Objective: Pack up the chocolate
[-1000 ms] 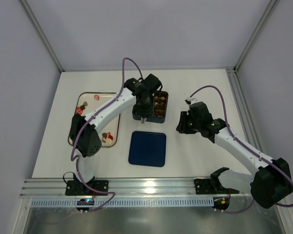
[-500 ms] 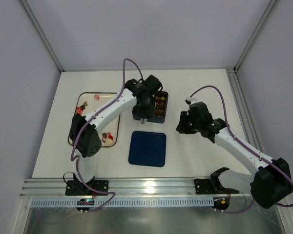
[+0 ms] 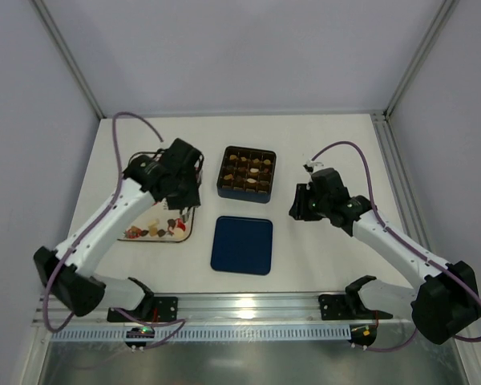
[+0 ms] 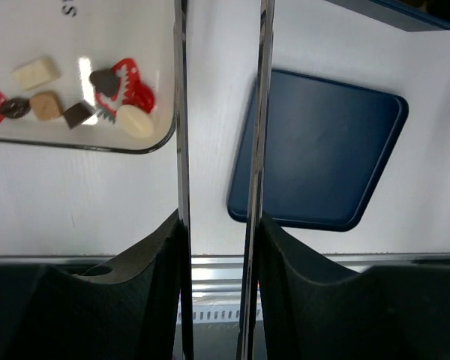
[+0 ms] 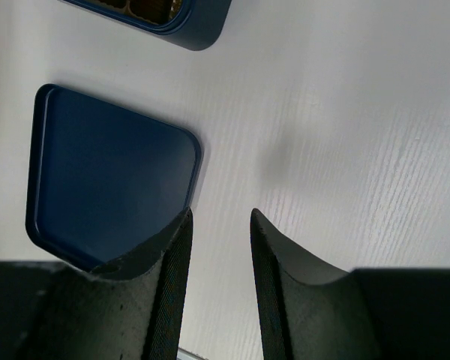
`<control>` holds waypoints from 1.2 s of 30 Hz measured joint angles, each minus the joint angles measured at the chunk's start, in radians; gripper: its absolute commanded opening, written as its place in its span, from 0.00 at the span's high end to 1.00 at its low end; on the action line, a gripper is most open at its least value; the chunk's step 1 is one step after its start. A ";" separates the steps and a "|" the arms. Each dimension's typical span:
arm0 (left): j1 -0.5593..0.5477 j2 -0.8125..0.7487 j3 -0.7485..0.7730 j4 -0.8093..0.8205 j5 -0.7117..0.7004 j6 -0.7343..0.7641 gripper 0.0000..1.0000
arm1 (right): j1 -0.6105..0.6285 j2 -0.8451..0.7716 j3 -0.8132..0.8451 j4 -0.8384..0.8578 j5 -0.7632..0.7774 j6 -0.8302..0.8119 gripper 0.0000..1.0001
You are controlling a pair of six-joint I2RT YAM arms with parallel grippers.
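Swinging away from the box (image 3: 244,193) since a second ago, the left arm now hangs over the tray (image 4: 97,145), and the box's brown grid is uncovered. The right arm has not moved.

The left gripper (image 3: 181,210) is narrowly parted. In its wrist view bare table (image 4: 75,202) shows between its thin shiny fingers (image 4: 181,112), and nothing is held. The loose chocolate (image 4: 135,121) lies on the tray, just left of the left finger: white, tan, dark and cream pieces beside a red strawberry picture (image 4: 131,88). More chocolate sits in the box's cells, well off to the gripper's right. The dark-blue lid (image 4: 322,150) lies flat just right of the right finger.

The right gripper (image 5: 220,217) is moderately open and empty above the table, with the lid to its left.

A scrap of dark lettering (image 4: 69,9) on the tray is cut off by the frame and is unreadable.
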 measured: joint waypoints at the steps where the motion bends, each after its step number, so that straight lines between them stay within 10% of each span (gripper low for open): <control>1: 0.023 -0.053 -0.040 -0.005 -0.007 -0.011 0.60 | 0.000 0.000 0.000 0.000 -0.004 0.000 0.61; 13: 0.068 -0.343 -0.408 -0.065 0.003 -0.160 0.58 | 0.002 0.018 -0.001 0.033 -0.054 -0.001 0.61; 36: 0.068 -0.367 -0.508 -0.043 0.014 -0.230 0.58 | 0.013 0.038 -0.009 0.063 -0.079 0.000 0.61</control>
